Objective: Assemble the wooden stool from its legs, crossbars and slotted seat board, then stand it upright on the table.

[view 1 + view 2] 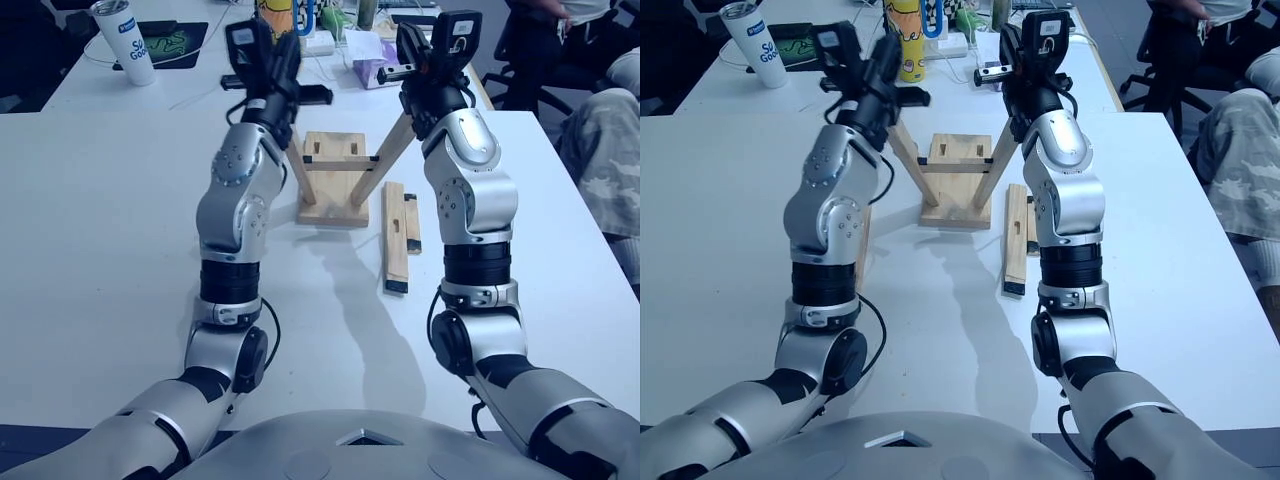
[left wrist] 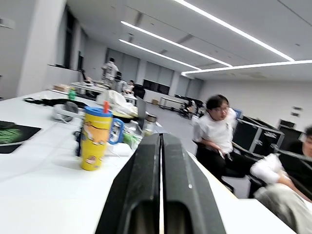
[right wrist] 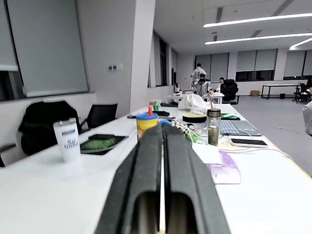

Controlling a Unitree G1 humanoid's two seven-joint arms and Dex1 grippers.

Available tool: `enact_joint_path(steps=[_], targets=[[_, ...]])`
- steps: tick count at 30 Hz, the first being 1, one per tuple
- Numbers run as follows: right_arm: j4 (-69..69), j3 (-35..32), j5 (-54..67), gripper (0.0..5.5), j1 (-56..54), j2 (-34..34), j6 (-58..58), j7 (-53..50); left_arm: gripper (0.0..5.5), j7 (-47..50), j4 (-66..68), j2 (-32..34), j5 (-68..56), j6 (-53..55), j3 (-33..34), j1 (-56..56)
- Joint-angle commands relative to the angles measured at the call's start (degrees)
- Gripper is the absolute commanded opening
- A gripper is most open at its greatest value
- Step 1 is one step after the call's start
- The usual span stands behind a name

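The two head views look forward and down over the white table (image 1: 90, 250), close enough that both arms fill the near and middle ground. They share the whole scene — the half-built stool (image 1: 333, 210) far centre, the white tumbler (image 1: 125, 45) far left — with the right eye set slightly to one side. Each wrist camera sits right behind its own fingers, with the left gripper (image 2: 161, 139) and the right gripper (image 3: 162, 129) very near the lens. Both face almost level toward the far desks — and both catch the yellow cup (image 2: 96, 139).
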Motion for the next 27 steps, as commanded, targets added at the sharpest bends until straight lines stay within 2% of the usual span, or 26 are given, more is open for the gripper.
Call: enact_joint_path(steps=[1,7,10,12,14,17,19,23,27], targets=[[0.02,-6.28,0.74,0.0,-1.99,0.74,-7.55,-6.94,0.01,1.01,-3.03,1.48,0.81,-2.12,0.85,-1.28],[17.96,-11.1,-7.36,0.0,-1.46,-10.21,-7.82,-15.87,0.01,3.56,-7.75,2.56,2.8,-0.47,1.92,6.81],[25.38,-10.58,-8.65,0.0,0.65,-13.1,-5.89,-14.88,0.01,4.41,-10.06,3.18,3.28,0.52,2.79,10.76],[27.01,-7.15,-9.07,0.0,2.38,-13.2,-4.15,-9.96,0.01,4.87,-10.9,3.65,3.35,1.09,3.45,12.19],[22.49,-0.47,-6.54,0.0,4.91,-11.46,-2.91,2.52,0.01,5.18,-10.99,4.11,3.41,1.33,3.88,12.39],[8.24,10.71,2.02,0.0,10.59,-11.02,5.53,23.34,0.01,5.66,-11.12,4.34,3.38,1.68,4.21,11.96],[0.5,14.48,7.16,0.0,12.83,-11.28,10.68,29.99,0.01,5.92,-11.57,4.35,3.18,1.86,4.54,11.81],[-5.95,17.27,9.22,0.0,13.79,-12.11,14.52,33.84,0.01,6.5,-10.92,5.9,3.6,1.69,6.03,11.15],[-1.83,16.07,3.52,0.0,12.32,-12.22,12.21,27.68,0.01,7.31,-10.6,9.23,4.08,1.65,9.19,11.26]])
